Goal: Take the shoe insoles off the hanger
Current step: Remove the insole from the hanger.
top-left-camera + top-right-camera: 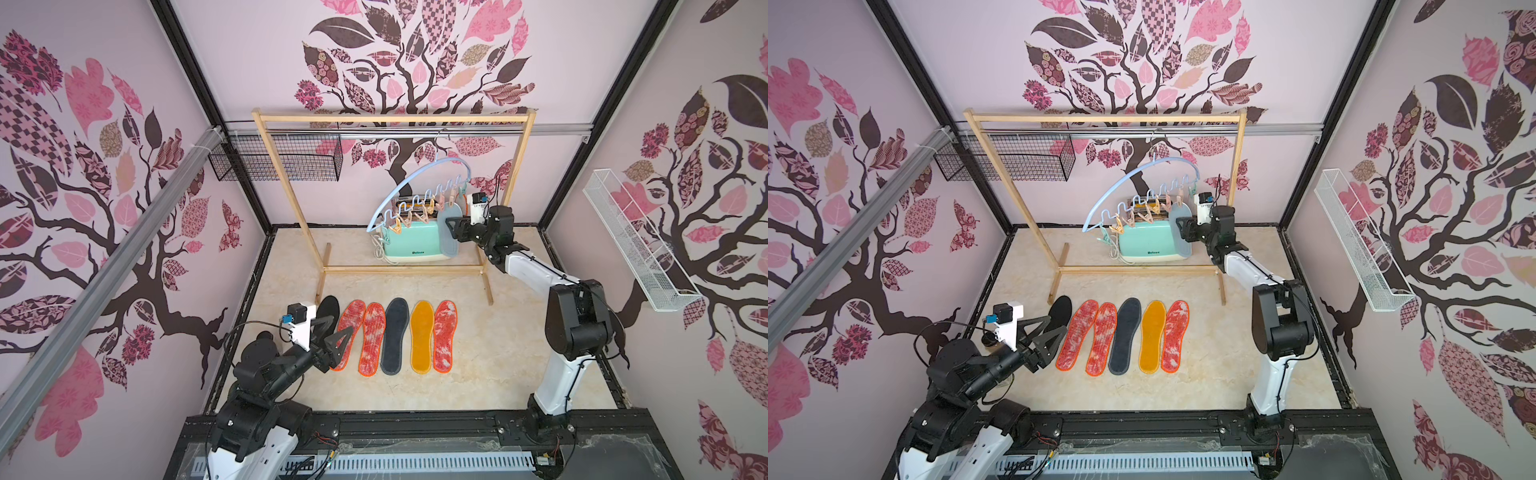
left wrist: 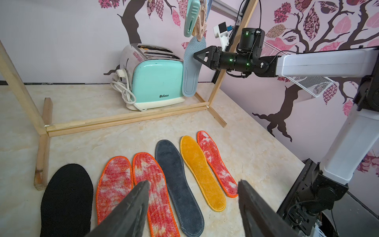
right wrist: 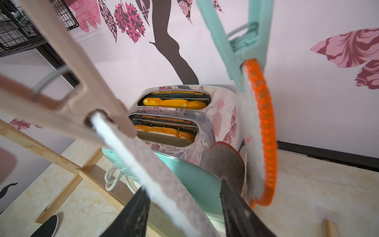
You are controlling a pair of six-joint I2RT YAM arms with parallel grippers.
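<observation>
A: Entry: pale blue-grey insole (image 2: 191, 67), location?
B: Hanging pinned on the hanger (image 1: 419, 198); your right claw (image 3: 182, 184) is straddling it, unclenched, readying a pull; left claw (image 2: 193, 182) is hovering released over the surface (image 1: 498, 353)

We see fuzzy cloth insoles (image 2: 178, 184), a rack (image 2: 127, 118) of bare matt wood, a glossy mint toaster (image 2: 158, 82) with a mirror-bright metal top, and smooth plastic pegs (image 3: 255, 51).

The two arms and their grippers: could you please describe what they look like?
The left arm and right arm have white shells, black joints and thin black cables. The left gripper and right gripper carry black triangular fingers beside white camera mounts.
</observation>
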